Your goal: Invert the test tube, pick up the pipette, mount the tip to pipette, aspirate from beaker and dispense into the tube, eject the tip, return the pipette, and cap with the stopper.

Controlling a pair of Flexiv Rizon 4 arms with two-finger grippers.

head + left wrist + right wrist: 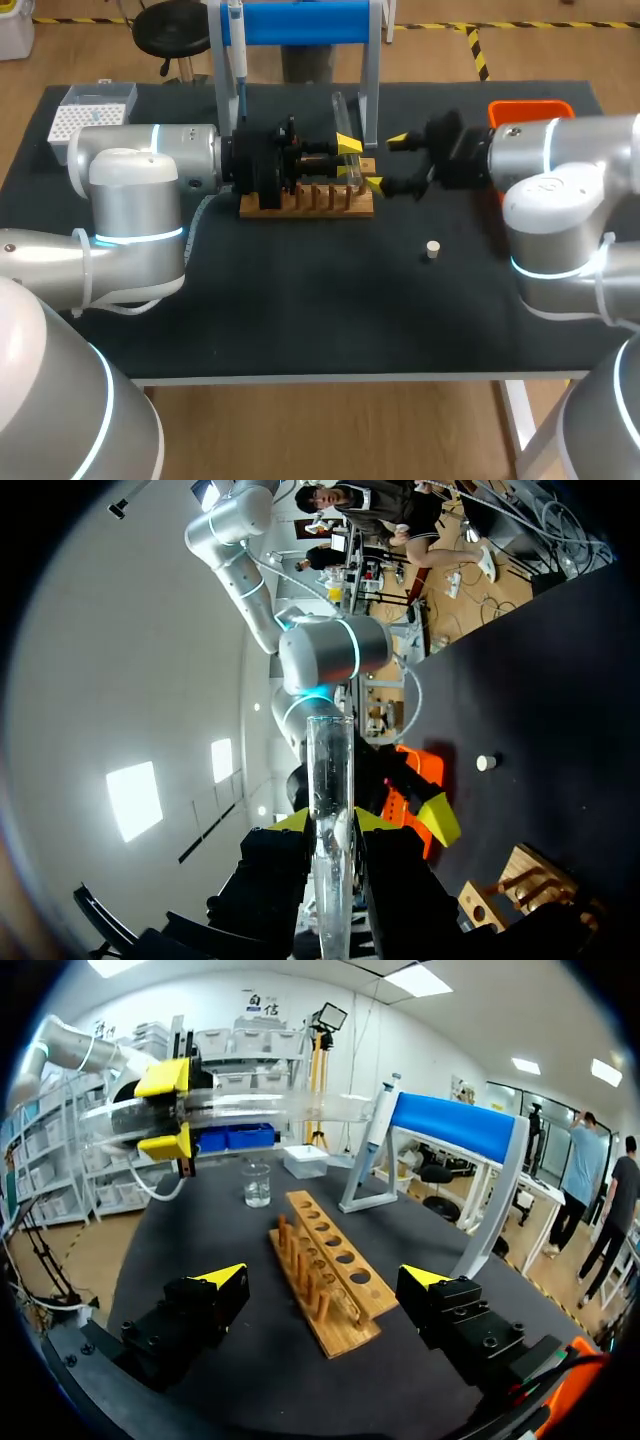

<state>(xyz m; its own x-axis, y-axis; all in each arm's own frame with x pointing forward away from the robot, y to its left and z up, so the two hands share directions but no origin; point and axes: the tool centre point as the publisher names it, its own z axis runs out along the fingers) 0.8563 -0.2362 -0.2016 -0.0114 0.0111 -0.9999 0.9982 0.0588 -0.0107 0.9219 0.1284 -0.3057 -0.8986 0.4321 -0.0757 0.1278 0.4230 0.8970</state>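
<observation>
My left gripper (347,158) hangs over the wooden tube rack (305,200), shut on a clear test tube (328,810). The tube (260,1110) lies roughly level in the air above the rack (325,1270). Facing it from the rack's right end is my right gripper (386,161), open and empty (325,1277). The pipette (237,50) hangs on the blue-topped stand (300,22) behind the rack. A small white stopper (432,249) lies on the table right of the rack. Beyond the rack stands a glass beaker (257,1182); the head view hides it.
A white tip box (90,110) sits at the far left corner. An orange bin (530,108) stands at the far right, behind my right arm. The dark table (300,320) stretches in front of the rack.
</observation>
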